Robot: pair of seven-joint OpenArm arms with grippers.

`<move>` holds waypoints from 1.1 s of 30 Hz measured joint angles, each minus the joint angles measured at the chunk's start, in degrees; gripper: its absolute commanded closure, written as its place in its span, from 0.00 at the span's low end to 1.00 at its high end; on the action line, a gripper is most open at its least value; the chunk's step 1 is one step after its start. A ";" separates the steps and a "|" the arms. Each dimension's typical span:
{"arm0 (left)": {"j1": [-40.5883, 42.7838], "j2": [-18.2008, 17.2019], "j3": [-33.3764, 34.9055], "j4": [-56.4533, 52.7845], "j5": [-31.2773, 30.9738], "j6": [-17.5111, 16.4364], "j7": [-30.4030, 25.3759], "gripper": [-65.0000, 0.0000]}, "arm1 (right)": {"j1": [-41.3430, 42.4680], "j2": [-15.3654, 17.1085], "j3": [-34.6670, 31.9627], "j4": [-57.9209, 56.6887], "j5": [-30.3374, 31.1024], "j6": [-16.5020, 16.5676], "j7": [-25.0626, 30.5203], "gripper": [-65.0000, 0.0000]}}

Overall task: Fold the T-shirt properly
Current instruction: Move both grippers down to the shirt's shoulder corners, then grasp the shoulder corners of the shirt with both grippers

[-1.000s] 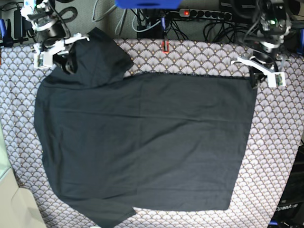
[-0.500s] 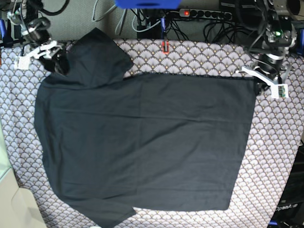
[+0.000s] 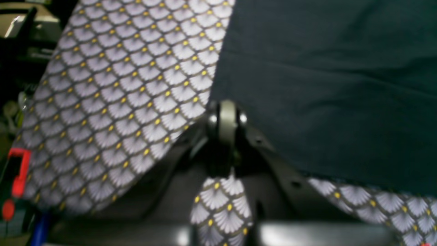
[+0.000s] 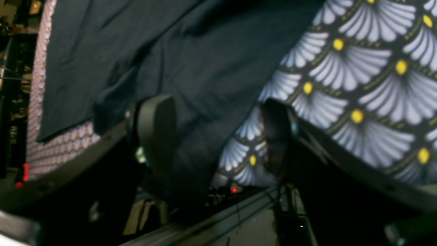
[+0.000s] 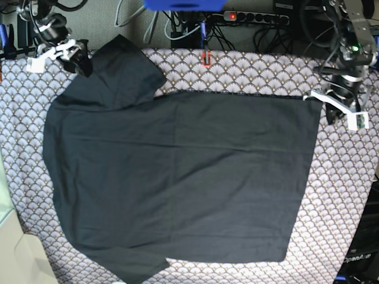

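The dark T-shirt (image 5: 177,171) lies spread flat on the scallop-patterned tablecloth (image 5: 349,189), with one sleeve pointing to the back left and one to the front left. My right gripper (image 5: 74,56) is at the back-left sleeve. In the right wrist view it (image 4: 218,136) is open, with the sleeve's edge (image 4: 191,102) between the two pads. My left gripper (image 5: 331,109) is just right of the shirt's back-right corner. In the left wrist view it (image 3: 227,116) is shut, with its tip at the shirt's edge (image 3: 324,85). It pinches no cloth.
A power strip (image 5: 254,16) with a red light and several cables lie behind the table. A red clip (image 5: 206,57) sits on the back edge. A blue object (image 5: 183,5) is at the top. A pale surface (image 5: 12,248) borders the table's left side.
My left gripper has moved right and slightly forward, off the shirt's back-right corner. My right gripper has shifted left and back along the back-left sleeve. The shirt lies as before.
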 measured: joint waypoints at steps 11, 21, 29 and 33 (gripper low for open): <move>-0.33 -0.13 -2.40 0.02 0.48 0.61 -0.42 1.00 | -4.57 -1.05 -4.26 0.50 1.53 0.66 3.21 0.36; -0.24 -0.07 -3.43 0.02 0.44 0.35 -0.35 1.00 | -4.55 -1.05 -7.93 0.55 1.73 0.66 4.35 0.37; -0.09 -0.11 -5.29 0.02 0.46 0.42 -0.11 1.00 | -4.39 -1.20 -9.42 0.13 1.42 0.66 3.21 0.68; -0.20 -0.13 -5.29 0.02 0.46 0.59 -0.17 1.00 | -4.42 -1.20 -9.53 -0.07 0.74 0.63 1.60 0.89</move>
